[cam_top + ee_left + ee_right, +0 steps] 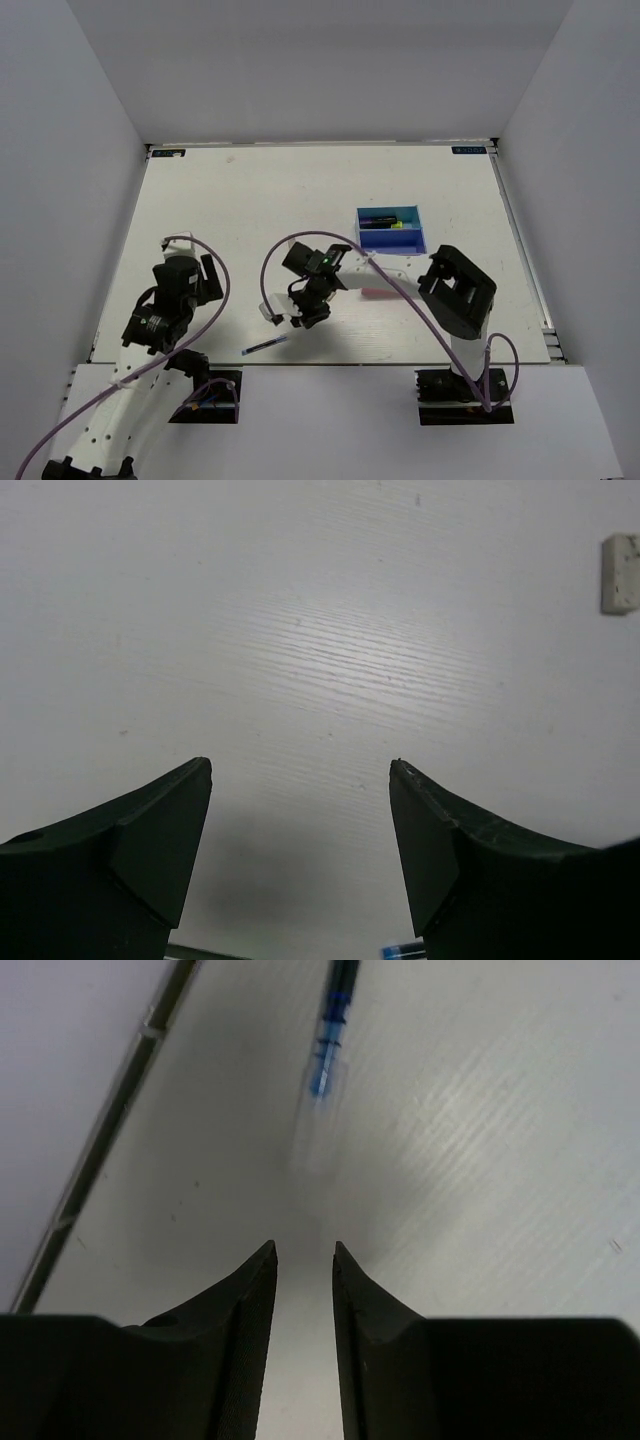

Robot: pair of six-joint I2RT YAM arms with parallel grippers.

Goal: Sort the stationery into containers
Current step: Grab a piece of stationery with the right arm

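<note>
A dark blue tray (415, 232) stands right of centre and holds black markers (378, 219) with coloured caps. A thin blue pen (265, 346) lies near the front edge. It also shows in the right wrist view (331, 1032), ahead of my right gripper (304, 1248). My right gripper (302, 320) hangs low over the table just right of the pen, its jaws a narrow gap apart with nothing between them. A small pale eraser (268, 311) lies beside it and also shows in the left wrist view (620, 573). My left gripper (300, 765) is wide open and empty over bare table at the left (205, 272).
A pink tray stands on the table below the blue tray, partly hidden by the right arm. The cyan tray cannot be made out. White walls enclose the table on three sides.
</note>
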